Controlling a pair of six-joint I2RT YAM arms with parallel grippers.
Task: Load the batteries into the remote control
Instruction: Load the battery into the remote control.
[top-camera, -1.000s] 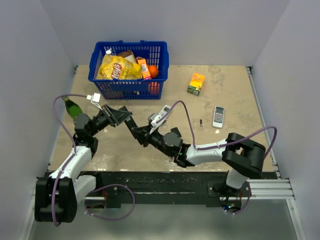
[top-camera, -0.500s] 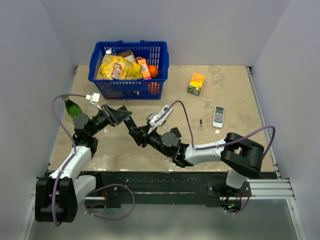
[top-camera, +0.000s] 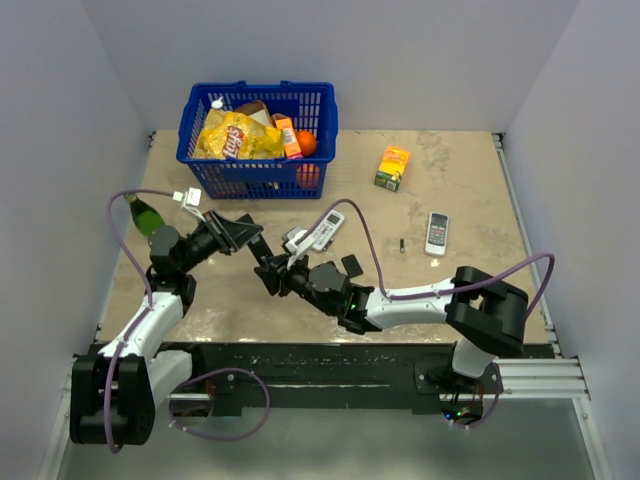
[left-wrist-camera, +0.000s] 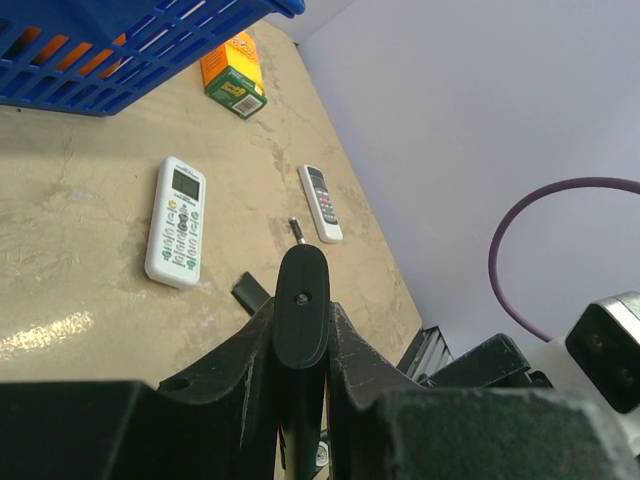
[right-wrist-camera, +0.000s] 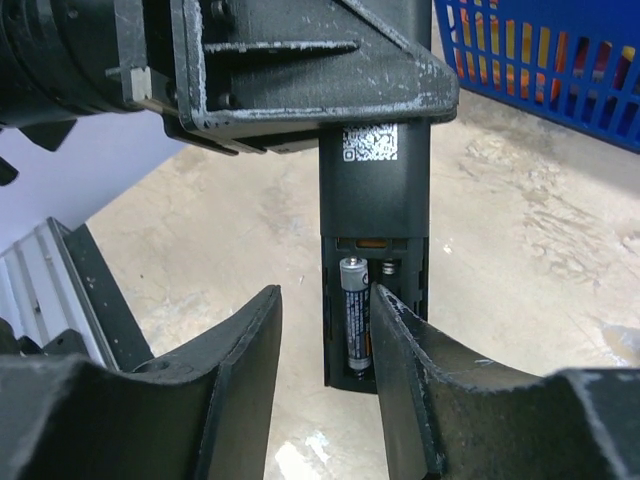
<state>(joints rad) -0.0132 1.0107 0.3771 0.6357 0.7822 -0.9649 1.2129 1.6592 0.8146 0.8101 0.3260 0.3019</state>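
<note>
The slim black remote control (right-wrist-camera: 375, 195) hangs upright with my left gripper (left-wrist-camera: 302, 322) shut on its upper part. Its back compartment is uncovered. One battery (right-wrist-camera: 355, 312) lies in the left slot, and a bare spring shows in the right slot. My right gripper (right-wrist-camera: 325, 345) is open just below, its jaws apart, and its right finger (right-wrist-camera: 400, 350) overlaps the compartment's edge. A second battery (top-camera: 401, 244) lies loose on the table. In the top view both grippers meet left of centre, around the remote control (top-camera: 262, 256).
A white remote with a screen (top-camera: 326, 229) and a black cover piece (left-wrist-camera: 250, 293) lie near the grippers. A white remote with grey buttons (top-camera: 437, 233) is at the right, with a juice box (top-camera: 392, 167) behind it. A blue basket (top-camera: 260, 178) of groceries stands at the back. A green bottle (top-camera: 147, 213) lies at the far left.
My right arm has shifted only slightly beside the left gripper and the remote control. The left arm has stayed still.
</note>
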